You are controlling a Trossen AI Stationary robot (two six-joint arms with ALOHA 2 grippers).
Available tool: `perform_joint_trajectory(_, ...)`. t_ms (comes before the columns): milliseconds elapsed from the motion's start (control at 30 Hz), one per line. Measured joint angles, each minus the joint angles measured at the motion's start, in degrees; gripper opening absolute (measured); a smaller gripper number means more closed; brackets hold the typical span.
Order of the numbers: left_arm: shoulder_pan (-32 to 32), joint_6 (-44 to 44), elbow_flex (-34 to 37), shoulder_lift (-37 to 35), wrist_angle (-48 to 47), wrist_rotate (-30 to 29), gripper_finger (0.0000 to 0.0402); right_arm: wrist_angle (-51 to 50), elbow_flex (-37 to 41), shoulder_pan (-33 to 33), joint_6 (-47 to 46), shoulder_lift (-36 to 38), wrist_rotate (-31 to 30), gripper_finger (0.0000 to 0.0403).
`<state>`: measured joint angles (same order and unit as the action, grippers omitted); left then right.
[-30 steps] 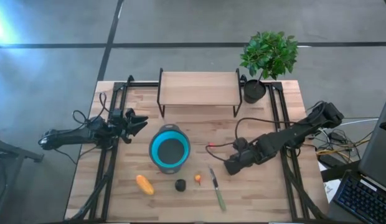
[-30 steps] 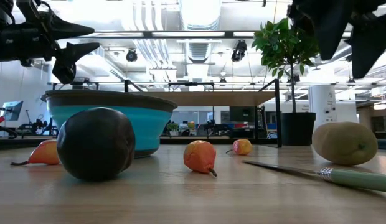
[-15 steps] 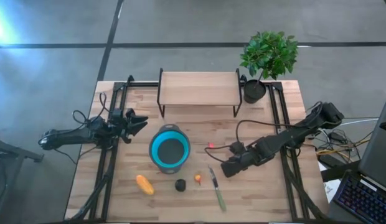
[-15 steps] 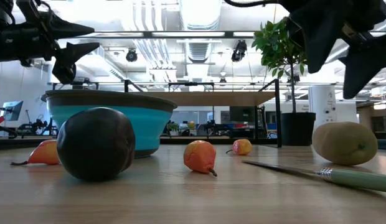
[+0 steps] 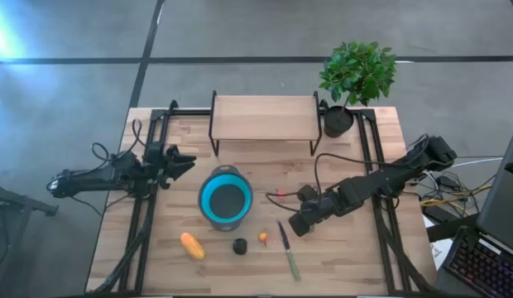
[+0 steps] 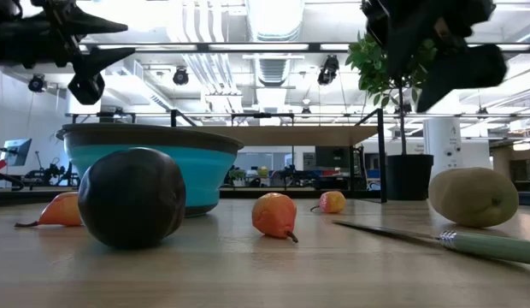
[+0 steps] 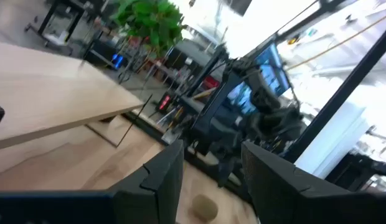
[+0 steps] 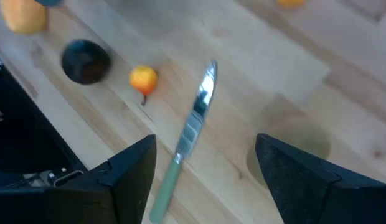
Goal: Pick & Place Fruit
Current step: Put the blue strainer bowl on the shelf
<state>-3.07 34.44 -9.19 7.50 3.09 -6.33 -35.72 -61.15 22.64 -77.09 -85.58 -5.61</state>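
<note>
My right gripper (image 5: 294,225) hangs open above the table, over the green-handled knife (image 8: 187,134) and close to the olive-brown oval fruit (image 8: 291,144), touching neither. The arm hides this fruit from above; it rests on the table (image 6: 473,197). The black round fruit (image 5: 239,246), the tiny orange one (image 5: 263,237) and the elongated orange-yellow one (image 5: 191,245) lie near the near edge. The tiny red fruit (image 5: 280,192) lies right of the blue bowl (image 5: 226,199). My left gripper (image 5: 186,160) waits open, left of the bowl and above the table.
A wooden shelf on a black frame (image 5: 263,117) stands at the far side, with a potted plant (image 5: 356,79) at the far right corner. Black rails (image 5: 139,223) run along both table sides. A cable (image 5: 323,161) loops by the right arm.
My right gripper has moved toward the table's left and a little toward the near edge, coming closer to the knife, and stays open. My left gripper has risen slightly. No fruit has moved.
</note>
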Motion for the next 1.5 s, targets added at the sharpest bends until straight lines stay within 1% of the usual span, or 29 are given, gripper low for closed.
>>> perform_joint_trajectory(167, 0.0, 0.2, -7.5, 5.2, -14.3, 0.0, 0.0167, -0.2, -2.0, -0.6, 4.1, 1.0, -3.5, 0.0244)
perform_joint_trajectory(300, 0.0, 3.0, -13.0, 9.9, -23.4, -0.3, 0.0167, -1.7, -2.6, -1.4, 6.9, 3.1, -4.1, 0.0230)
perform_joint_trajectory(667, 0.0, 7.4, -26.2, 24.9, -37.9, -0.6, 0.0167, -3.5, -0.5, -2.6, 8.8, 14.8, -12.2, 0.0205)
perform_joint_trajectory(767, 0.0, 9.3, -28.3, 28.6, -42.0, -0.8, 0.0167, -3.5, -0.4, -2.7, 11.3, 17.2, -12.7, 0.0203)
perform_joint_trajectory(900, 0.0, 12.9, -29.5, 32.8, -44.2, -1.1, 0.0167, -3.5, -0.4, -2.8, 14.2, 19.8, -14.2, 0.0206)
perform_joint_trajectory(1067, 0.0, 15.8, -29.9, 37.1, -44.4, -1.0, 0.0167, -4.1, -0.4, -3.1, 17.8, 22.2, -15.8, 0.0213)
perform_joint_trajectory(1200, 0.0, 16.8, -30.5, 39.4, -44.0, -1.0, 0.0167, -6.6, -0.4, -3.8, 18.2, 23.8, -15.9, 0.0217)
perform_joint_trajectory(1333, 0.0, 18.0, -31.0, 41.2, -44.4, -0.8, 0.0167, -9.9, -0.3, -4.0, 18.7, 24.7, -16.0, 0.0213)
perform_joint_trajectory(1500, 0.0, 18.1, -31.0, 42.8, -44.3, 1.6, 0.0167, -13.7, -0.3, -4.0, 19.2, 25.3, -16.0, 0.0202)
